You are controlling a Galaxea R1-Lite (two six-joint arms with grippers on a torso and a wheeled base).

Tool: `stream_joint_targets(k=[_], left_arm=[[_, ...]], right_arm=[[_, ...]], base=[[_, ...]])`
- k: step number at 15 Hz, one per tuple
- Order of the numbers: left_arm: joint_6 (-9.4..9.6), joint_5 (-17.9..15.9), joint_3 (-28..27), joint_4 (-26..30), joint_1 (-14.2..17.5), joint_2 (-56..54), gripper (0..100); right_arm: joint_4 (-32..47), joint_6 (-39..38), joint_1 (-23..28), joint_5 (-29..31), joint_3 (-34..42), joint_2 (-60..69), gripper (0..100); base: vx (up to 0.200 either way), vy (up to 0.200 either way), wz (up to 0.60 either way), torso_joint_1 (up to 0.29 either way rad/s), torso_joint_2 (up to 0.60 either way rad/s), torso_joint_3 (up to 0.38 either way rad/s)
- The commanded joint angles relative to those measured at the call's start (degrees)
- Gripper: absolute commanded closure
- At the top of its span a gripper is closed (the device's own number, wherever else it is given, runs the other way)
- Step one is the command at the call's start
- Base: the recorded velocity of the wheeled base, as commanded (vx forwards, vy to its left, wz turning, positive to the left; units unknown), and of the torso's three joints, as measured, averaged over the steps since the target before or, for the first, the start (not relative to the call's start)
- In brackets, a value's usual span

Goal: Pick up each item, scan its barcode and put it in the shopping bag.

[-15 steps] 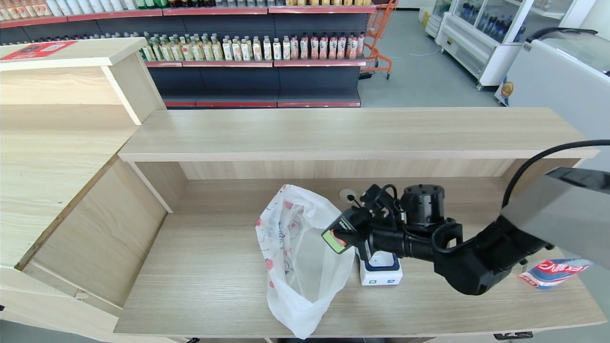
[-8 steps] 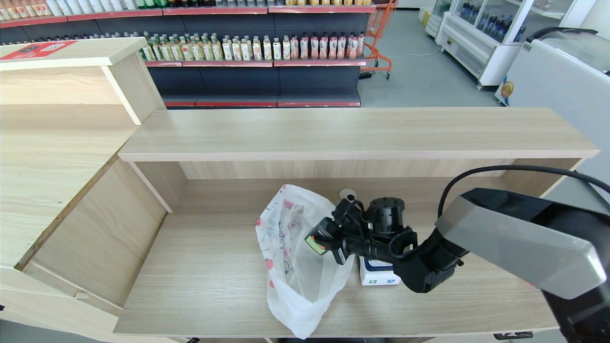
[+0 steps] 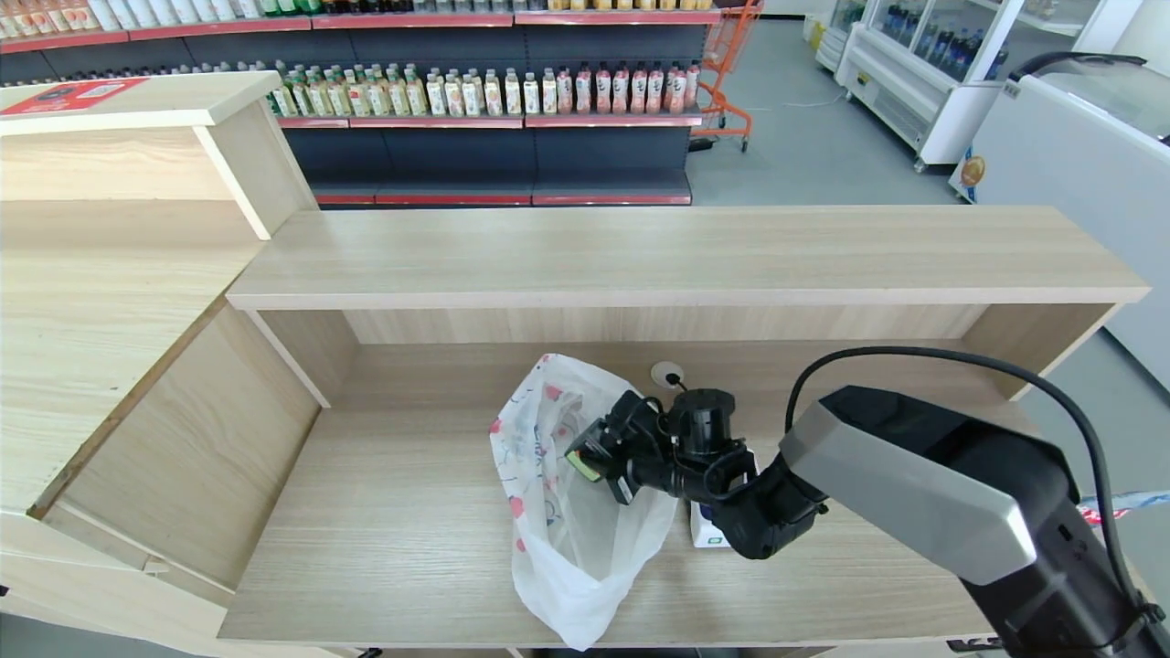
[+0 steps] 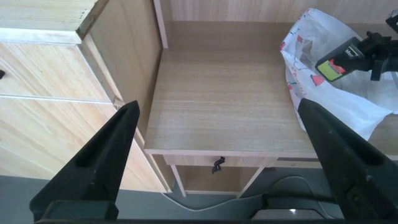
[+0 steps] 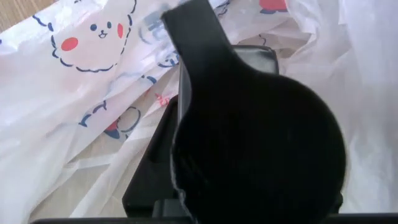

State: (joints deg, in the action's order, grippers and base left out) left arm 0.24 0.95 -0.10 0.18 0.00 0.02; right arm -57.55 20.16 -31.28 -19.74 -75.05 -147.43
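small black box with a green and red label (image 3: 582,464) is up off the counter (image 3: 393,539), lowered through the open mouth of the white plastic shopping bag with red and blue cartoon prints (image 3: 548,521), now down inside. right tool (image 3: 599,452) is pinching the box at its end, arm stretched across from the robot's right. bag stands slumped mid counter, mouth facing up around the box. just beside the bag on its right, a white and blue scanner block (image 3: 702,535), partly behind the arm. judging by the box being in the bag and not over the scanner, this item looks past scanning and in the bagging step; drop not done. can't tell if anything else is already in the bag. a blue, white and red snack packet (image 3: 1129,503) lies at the far right counter edge, well apart from the bag, so at least one more pick, scan and bag looks left. left tool (image 4: 217,106) hangs off the counter's left end, fingers spread, holding nothing.
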Motion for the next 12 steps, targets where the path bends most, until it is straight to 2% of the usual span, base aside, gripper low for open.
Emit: stream_joint_targets(k=[1,2,3,5,6,9,10,12], left_arm=[[0.02,0.02,0.01,-0.01,0.00,-0.02,0],[0.02,0.02,0.01,-0.01,0.00,-0.02,0],[0.02,0.02,0.01,-0.01,0.00,-0.02,0],[0.02,0.02,0.01,-0.01,0.00,-0.02,0],[0.02,0.02,0.01,-0.01,0.00,-0.02,0],[0.02,0.02,0.01,-0.01,0.00,-0.02,0],[0.02,0.02,0.01,-0.01,0.00,-0.02,0],[0.02,0.02,0.01,-0.01,0.00,-0.02,0]], right_arm=[[-0.28,0.49,0.26,-0.04,-0.10,-1.72,100],[-0.19,1.19,0.43,-0.04,0.16,-1.63,100],[-0.28,1.19,0.43,-0.13,0.07,-1.54,0],[-0.46,0.58,0.43,-0.21,0.16,-0.75,0],[-0.46,-2.23,0.43,-0.30,0.60,1.53,0],[0.25,-15.77,0.96,-0.04,2.01,11.38,0],[1.13,-18.84,3.68,-0.21,5.17,16.65,0],[8.68,-20.16,9.48,-0.65,16.69,28.96,0]], base=[[0.000,0.000,0.00,0.000,0.00,0.000],[0.000,0.000,0.00,0.000,0.00,0.000],[0.000,0.000,0.00,0.000,0.00,0.000],[0.000,0.000,0.00,0.000,0.00,0.000],[0.000,0.000,0.00,0.000,0.00,0.000],[0.000,0.000,0.00,0.000,0.00,0.000],[0.000,0.000,0.00,0.000,0.00,0.000],[0.000,0.000,0.00,0.000,0.00,0.000]])
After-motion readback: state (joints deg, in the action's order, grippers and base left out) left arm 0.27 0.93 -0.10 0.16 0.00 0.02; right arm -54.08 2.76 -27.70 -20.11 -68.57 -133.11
